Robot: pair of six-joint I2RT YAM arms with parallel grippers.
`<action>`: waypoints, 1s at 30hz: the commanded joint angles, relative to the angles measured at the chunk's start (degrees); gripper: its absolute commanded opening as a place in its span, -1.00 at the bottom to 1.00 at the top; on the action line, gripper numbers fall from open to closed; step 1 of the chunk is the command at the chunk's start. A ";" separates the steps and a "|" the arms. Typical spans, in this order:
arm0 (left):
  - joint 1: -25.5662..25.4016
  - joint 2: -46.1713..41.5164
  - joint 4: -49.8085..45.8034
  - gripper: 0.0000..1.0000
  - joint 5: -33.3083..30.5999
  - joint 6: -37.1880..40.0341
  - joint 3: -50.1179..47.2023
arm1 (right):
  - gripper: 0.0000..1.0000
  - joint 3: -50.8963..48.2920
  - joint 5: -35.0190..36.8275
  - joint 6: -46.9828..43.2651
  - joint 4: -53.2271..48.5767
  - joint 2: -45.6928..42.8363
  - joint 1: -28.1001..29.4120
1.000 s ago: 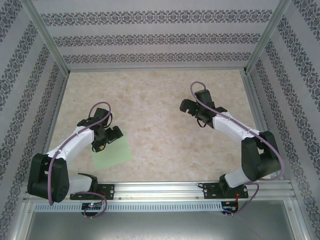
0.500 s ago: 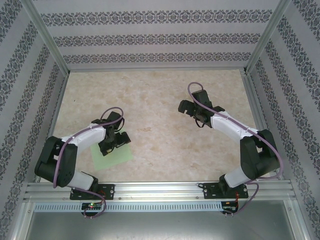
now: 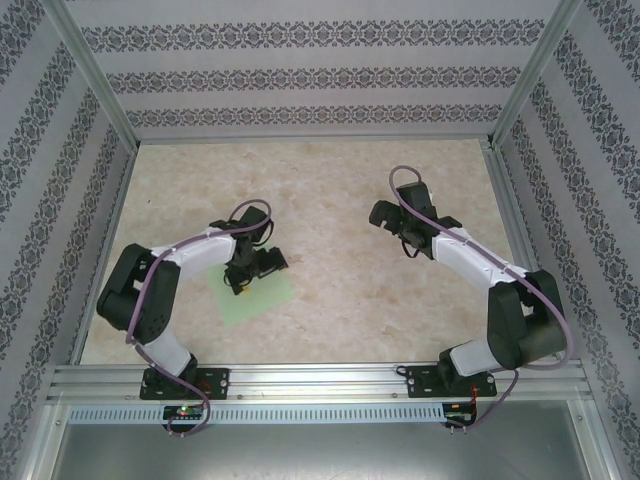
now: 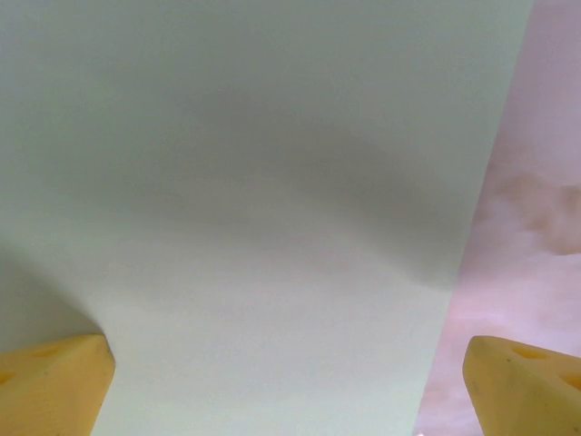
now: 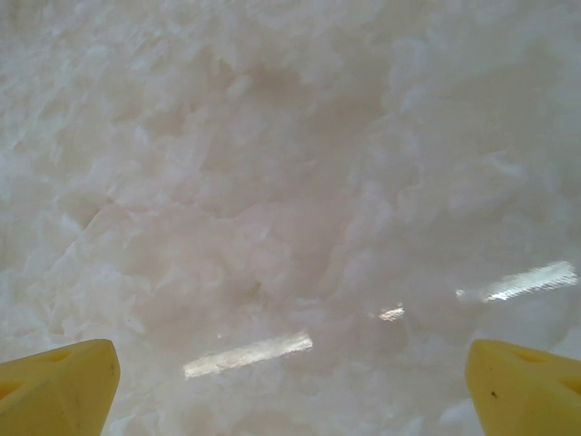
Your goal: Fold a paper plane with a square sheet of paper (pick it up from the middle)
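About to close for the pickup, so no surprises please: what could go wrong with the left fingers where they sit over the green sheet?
The open left fingers straddle one edge of the sheet, one over bare table, not its middle; closing may drag or crumple it.
The sheet looks slightly bowed, so a stray crease could spoil later folds.
The open right fingers hover over table away from it, unable to pin it.

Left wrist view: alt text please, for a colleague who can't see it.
The square sheet of paper, pale green, lies close under the open left gripper, whose yellow fingertips stand wide apart at the bottom corners. The sheet's right edge runs down the right side, with marbled table beyond it.
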 commanded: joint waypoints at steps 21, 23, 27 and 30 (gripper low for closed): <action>-3.02 12.17 15.34 1.00 15.91 1.28 21.72 | 0.97 0.10 -0.25 -3.33 -9.33 -7.73 2.76; 0.10 8.98 13.84 1.00 15.45 3.53 19.86 | 0.96 1.74 -0.53 -2.72 -8.94 -5.59 6.80; 7.43 2.88 11.02 1.00 13.51 6.90 14.53 | 0.91 7.56 -0.06 -1.96 -9.08 1.80 15.23; 12.84 -1.35 9.09 1.00 11.51 9.32 10.23 | 0.83 14.96 1.17 -2.54 -11.02 9.64 21.38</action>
